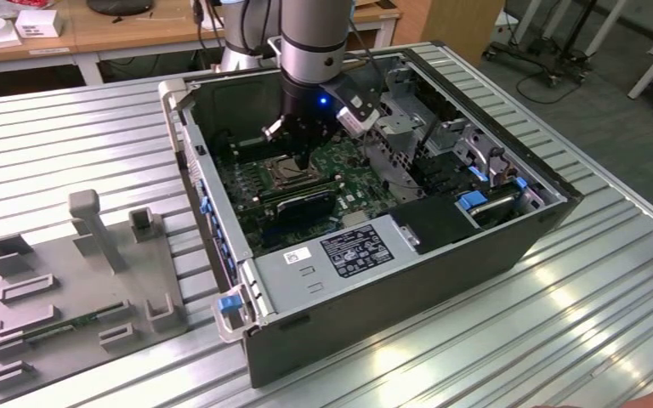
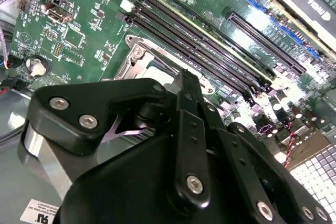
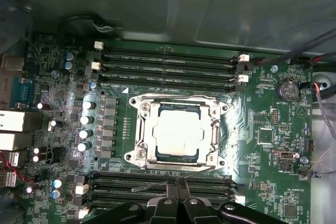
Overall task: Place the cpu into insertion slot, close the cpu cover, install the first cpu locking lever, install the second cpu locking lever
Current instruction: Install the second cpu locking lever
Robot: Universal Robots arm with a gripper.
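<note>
A ribbed metal surface [image 1: 599, 280] carries an open computer case [image 1: 440, 246] lying on its side, so the green motherboard [image 3: 273, 182] faces up for work from above. The arm [image 1: 315, 42] reaches down into it, and the hand [image 1: 300, 153] hangs just above the insertion slot [image 1: 285, 176]. The cpu [image 3: 177, 133] lies seated in that slot, framed by the cpu cover [image 3: 137, 132] — closed down around it, by my reading. The fingertips seem pressed together and holding nothing, though the hand's own body hides most of them; the levers are hard to make out.
</note>
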